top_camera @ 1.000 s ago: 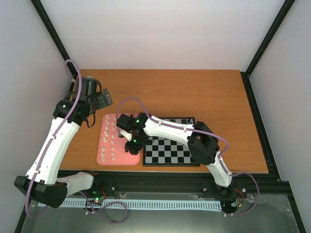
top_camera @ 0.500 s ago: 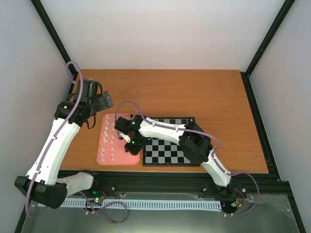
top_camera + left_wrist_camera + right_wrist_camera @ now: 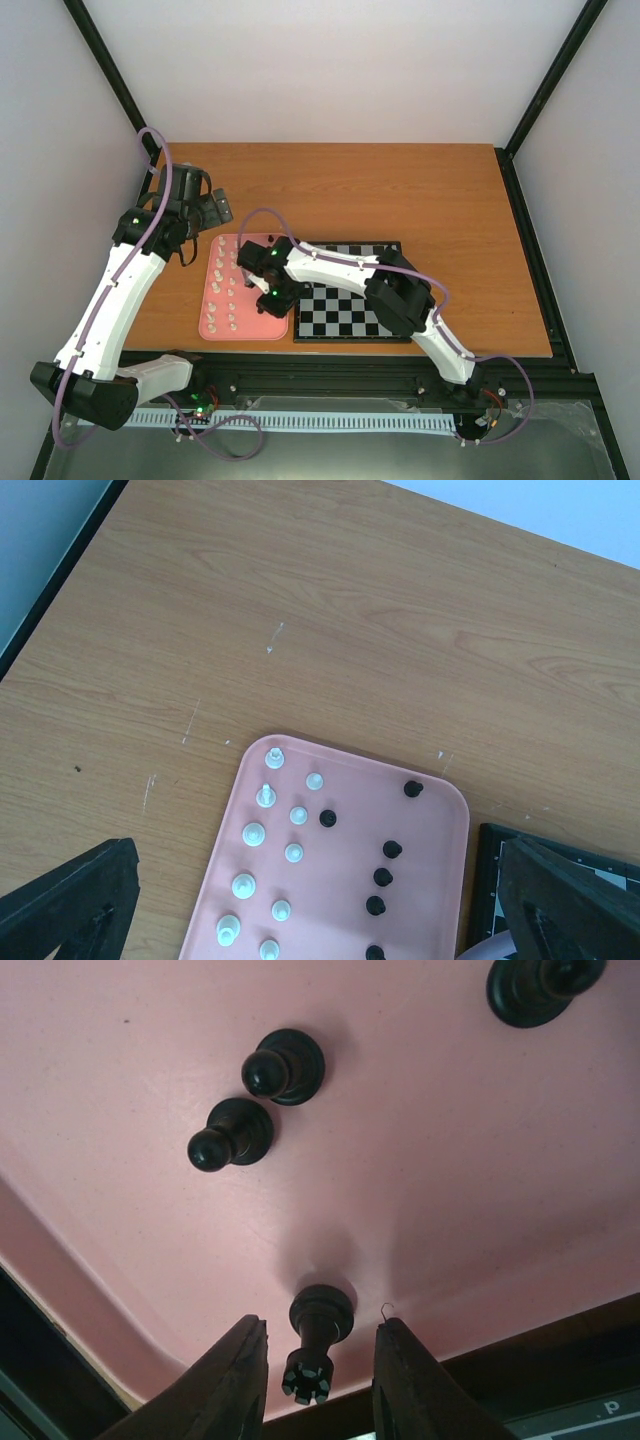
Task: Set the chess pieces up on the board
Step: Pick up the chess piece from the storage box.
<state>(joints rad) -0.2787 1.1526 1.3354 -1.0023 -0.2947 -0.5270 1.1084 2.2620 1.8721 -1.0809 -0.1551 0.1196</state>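
The pink tray [image 3: 262, 328] holds several white pieces [image 3: 226, 283] and black chess pieces, left of the checkered board [image 3: 345, 310]. My right gripper [image 3: 268, 300] is low over the tray's right side, open, its fingers [image 3: 225, 1385] straddling a black crowned piece [image 3: 318, 1345] that stands on the tray without touching it. Two black pawns [image 3: 258, 1100] stand farther in. My left gripper [image 3: 205, 208] hovers open and empty over the table behind the tray; its view shows the tray [image 3: 440, 880] with white pieces [image 3: 254, 833] and black pieces [image 3: 383, 877].
The wooden table [image 3: 400, 190] stretches behind and to the right of the board. Black frame rails run along the left and right edges. The right arm's links lie across the board's whole width.
The right gripper shifted slightly left and lower over the tray's right side during the first half second, then held. The left arm has barely moved.
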